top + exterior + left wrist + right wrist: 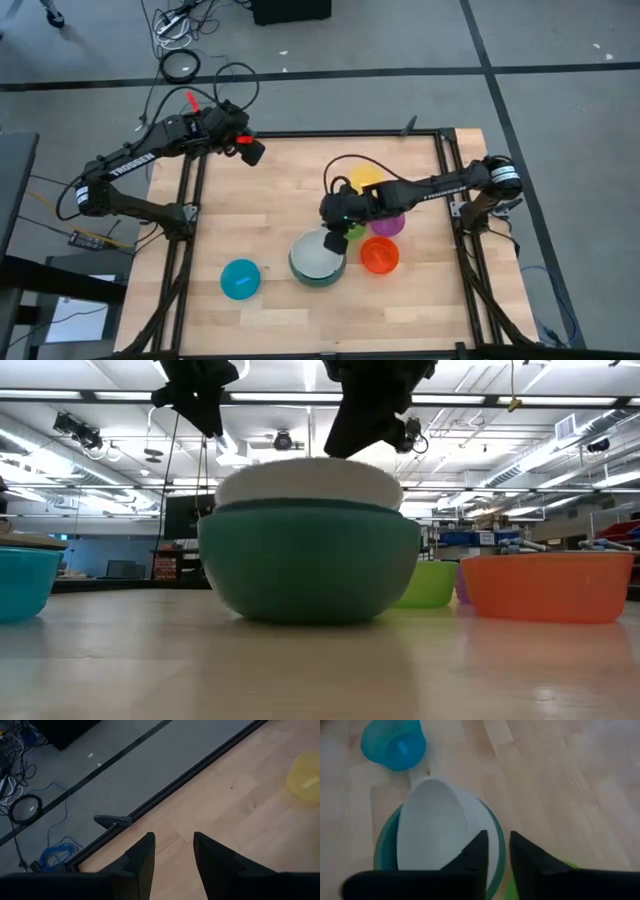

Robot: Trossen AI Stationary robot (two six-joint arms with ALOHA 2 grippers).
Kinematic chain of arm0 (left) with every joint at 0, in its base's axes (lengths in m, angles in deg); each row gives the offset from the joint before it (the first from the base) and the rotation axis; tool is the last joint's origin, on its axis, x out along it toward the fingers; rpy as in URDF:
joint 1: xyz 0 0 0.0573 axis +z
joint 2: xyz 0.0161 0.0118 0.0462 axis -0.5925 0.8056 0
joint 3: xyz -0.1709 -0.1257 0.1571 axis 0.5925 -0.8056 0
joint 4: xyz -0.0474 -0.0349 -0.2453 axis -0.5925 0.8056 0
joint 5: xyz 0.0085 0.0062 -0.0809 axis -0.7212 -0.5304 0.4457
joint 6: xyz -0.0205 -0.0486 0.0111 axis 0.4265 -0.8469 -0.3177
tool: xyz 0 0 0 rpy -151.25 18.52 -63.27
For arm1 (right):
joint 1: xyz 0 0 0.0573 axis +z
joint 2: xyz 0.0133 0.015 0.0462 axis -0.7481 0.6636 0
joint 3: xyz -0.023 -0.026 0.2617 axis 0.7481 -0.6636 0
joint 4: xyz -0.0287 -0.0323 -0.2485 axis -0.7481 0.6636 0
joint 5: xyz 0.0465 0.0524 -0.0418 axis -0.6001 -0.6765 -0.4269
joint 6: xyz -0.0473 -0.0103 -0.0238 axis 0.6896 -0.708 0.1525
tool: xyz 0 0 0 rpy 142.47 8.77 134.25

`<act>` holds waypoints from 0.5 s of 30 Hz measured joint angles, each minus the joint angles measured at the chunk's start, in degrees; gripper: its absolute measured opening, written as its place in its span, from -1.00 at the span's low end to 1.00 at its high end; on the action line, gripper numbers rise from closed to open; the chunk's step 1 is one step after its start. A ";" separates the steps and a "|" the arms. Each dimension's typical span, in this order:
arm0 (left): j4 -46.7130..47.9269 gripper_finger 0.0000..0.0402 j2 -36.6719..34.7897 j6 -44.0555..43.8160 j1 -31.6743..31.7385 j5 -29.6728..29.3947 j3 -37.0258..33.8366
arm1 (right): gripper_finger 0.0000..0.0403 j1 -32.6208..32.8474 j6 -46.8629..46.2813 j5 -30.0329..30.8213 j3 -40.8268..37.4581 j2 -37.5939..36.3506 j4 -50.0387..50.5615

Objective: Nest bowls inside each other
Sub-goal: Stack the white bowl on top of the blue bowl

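A white bowl (318, 252) sits inside a teal bowl (302, 272) near the table's front middle, its rim standing above the teal rim (310, 510). My right gripper (502, 855) hovers just over the white bowl's right rim, slightly open with nothing between its fingers. Beside it rest an orange bowl (380, 255), a purple bowl (388, 224) and a lime bowl (430, 582), the lime one partly hidden under the arm. A yellow bowl (366, 180) lies farther back. A light blue bowl (240, 278) stands front left. My left gripper (174, 855) waits open above the table's far left edge.
A black metal frame (440, 140) runs round the wooden table top. Bare wood lies at the middle left between the left arm and the light blue bowl. Cables lie on the floor beyond the far edge.
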 joint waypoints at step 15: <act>5.24 -0.28 -0.02 -1.38 -1.27 1.39 0.02 | -0.23 -1.55 -3.93 24.58 0.04 -3.04 28.18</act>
